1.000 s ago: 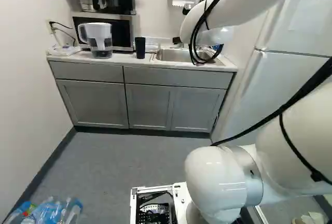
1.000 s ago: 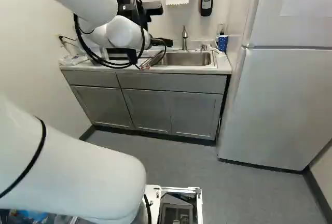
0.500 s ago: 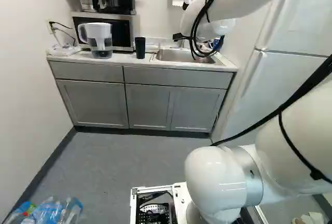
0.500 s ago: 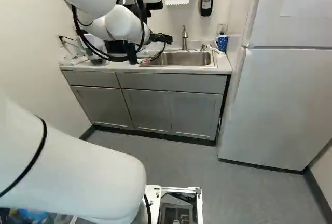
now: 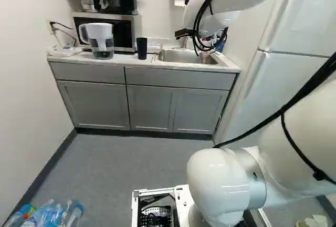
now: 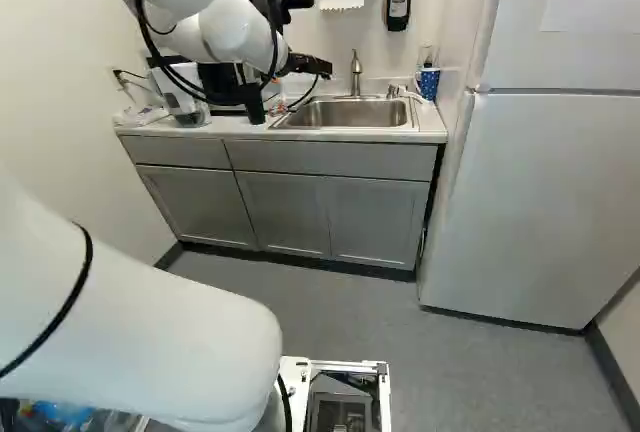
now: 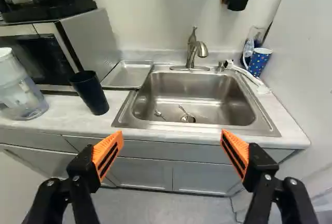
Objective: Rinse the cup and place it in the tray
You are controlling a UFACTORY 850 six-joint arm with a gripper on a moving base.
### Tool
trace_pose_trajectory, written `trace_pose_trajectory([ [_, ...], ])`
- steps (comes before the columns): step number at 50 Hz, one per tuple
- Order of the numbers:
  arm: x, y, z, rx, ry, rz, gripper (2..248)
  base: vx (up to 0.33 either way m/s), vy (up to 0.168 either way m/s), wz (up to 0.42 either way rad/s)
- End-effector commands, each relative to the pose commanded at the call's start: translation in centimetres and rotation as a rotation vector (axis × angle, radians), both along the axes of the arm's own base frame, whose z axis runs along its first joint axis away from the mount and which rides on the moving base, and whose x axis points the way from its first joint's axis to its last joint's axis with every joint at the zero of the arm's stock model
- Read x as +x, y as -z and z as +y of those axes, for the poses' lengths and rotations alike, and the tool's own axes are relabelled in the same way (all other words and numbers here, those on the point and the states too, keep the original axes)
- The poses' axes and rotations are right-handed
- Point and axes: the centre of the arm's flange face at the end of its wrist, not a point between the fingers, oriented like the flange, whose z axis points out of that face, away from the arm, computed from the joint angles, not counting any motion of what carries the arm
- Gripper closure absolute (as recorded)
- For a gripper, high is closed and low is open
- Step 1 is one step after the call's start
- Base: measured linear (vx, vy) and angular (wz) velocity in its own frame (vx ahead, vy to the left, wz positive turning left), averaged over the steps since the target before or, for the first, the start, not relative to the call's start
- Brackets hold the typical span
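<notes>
Sink [image 5: 181, 56] in your left base view has the dark cup [image 5: 142, 49] standing left of it on the counter [image 5: 119, 61]. Your right base view puts the gripper [image 6: 325, 69] above and left of the sink. In your wrist view, its fingers stand wide apart; the metal tray [image 7: 128, 73] lies between sink and cup.

Open room is left above the sink [image 7: 218, 97], though its back is obstructed by the faucet [image 7: 192, 53]. The dark cup [image 7: 91, 93] can be approached over the bench [image 7: 67, 117]'s front edge; it is flanked by the pitcher [image 7: 18, 92] and the metal tray [image 7: 128, 73] and backed by the microwave [image 7: 91, 40].
</notes>
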Motion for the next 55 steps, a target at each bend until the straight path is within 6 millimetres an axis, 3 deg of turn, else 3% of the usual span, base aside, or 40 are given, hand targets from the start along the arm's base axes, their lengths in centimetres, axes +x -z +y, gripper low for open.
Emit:
trace_pose_trajectory([
  [18, 0.0, 0.0, 0.0, 0.0, 0.0, 0.0, 3, 0.0, 0.0, 0.0],
  [34, 0.1, -1.8, 0.0, 0.001, -0.001, 0.013, 3, 0.0, 0.0, 0.0],
  [55, 0.1, -1.8, 0.0, 0.001, -0.001, 0.013, 3, 0.0, 0.0, 0.0],
])
